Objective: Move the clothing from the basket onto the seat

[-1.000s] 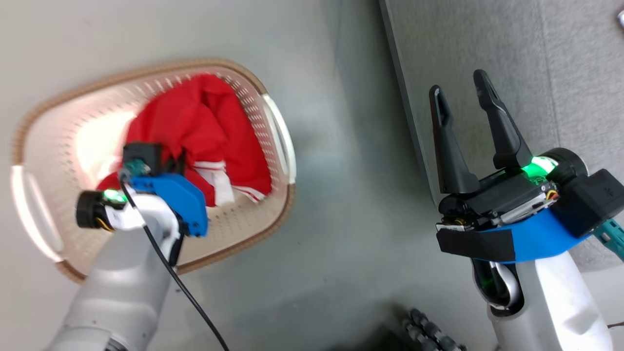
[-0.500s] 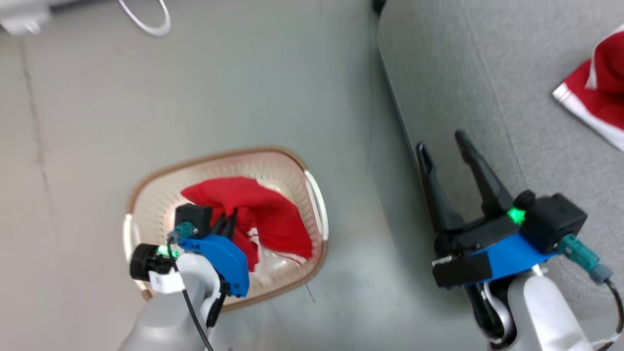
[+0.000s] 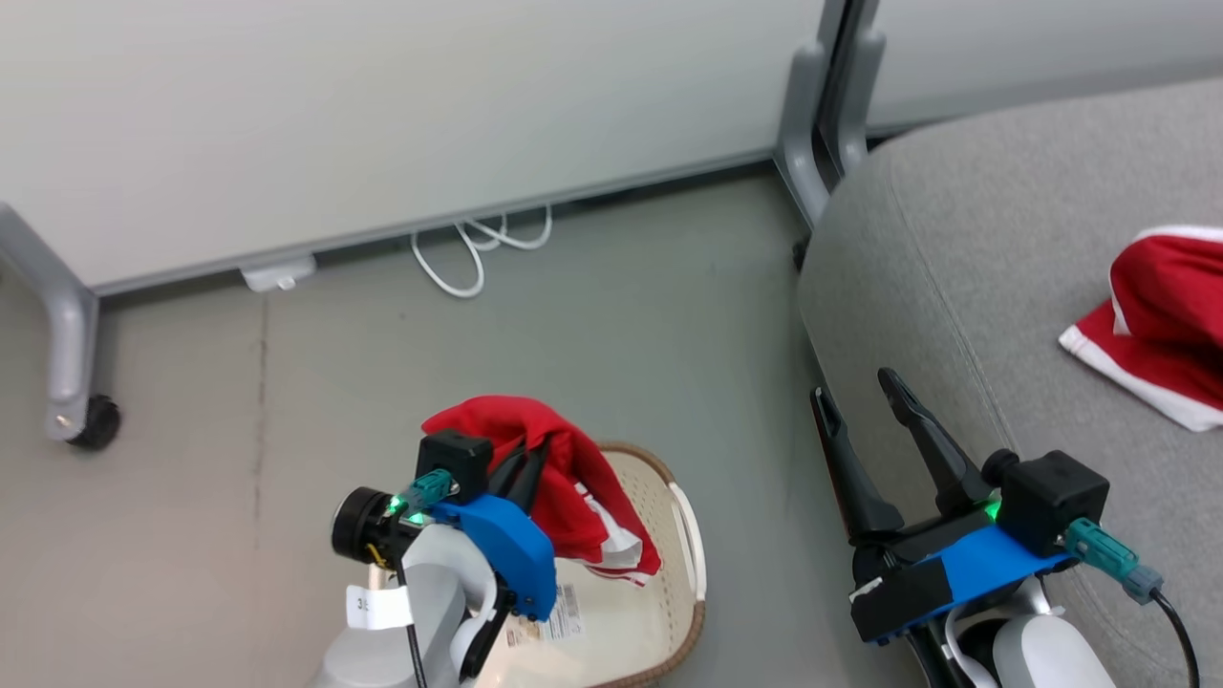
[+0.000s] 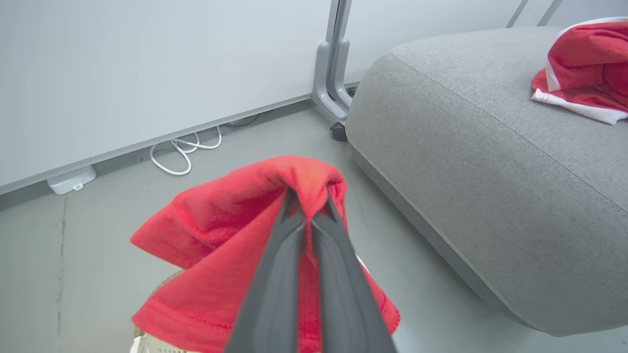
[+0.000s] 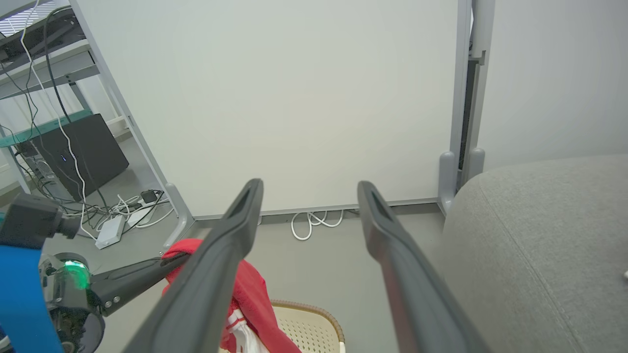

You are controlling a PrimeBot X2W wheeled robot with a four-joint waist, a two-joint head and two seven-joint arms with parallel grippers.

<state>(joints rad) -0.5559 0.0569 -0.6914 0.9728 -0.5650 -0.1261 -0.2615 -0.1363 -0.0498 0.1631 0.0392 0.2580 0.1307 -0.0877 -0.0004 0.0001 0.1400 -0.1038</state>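
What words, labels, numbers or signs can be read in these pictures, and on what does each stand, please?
"3": white tag on the left arm; what follows is too blurred to read.
Barcode sticker inside the basket: its bars and print are too small to read.
No other text is readable.

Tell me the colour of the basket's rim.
Brown, woven-look rim; head view shows it best.
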